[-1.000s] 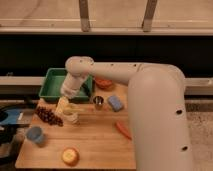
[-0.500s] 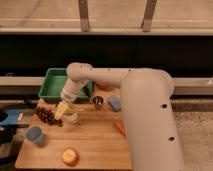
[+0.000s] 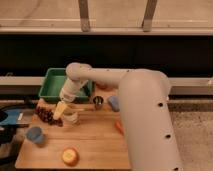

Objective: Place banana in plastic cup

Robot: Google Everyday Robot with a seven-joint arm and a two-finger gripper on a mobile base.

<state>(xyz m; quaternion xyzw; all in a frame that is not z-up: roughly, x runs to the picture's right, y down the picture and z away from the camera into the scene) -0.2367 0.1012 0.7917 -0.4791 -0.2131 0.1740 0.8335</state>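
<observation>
My gripper (image 3: 64, 101) hangs over the left part of the wooden table (image 3: 92, 142), open and empty. Its yellow finger slants down to the left, between a dark cluster of grapes (image 3: 46, 115) and the taller whitish translucent cup (image 3: 71, 117), and nothing is held. The light-blue plastic cup (image 3: 35, 134) stands upright near the table's left edge, lower left of the gripper and apart from it.
A green tray (image 3: 52, 82) sits at the back left behind the gripper. A small metal cup (image 3: 98, 103) and a blue object (image 3: 114, 103) stand at mid table. An orange carrot (image 3: 119, 126) lies beside my arm. A round yellow-orange fruit (image 3: 70, 156) is near the front edge.
My arm has swung a little to the left and down, from above the whitish cup toward the table's left side.
</observation>
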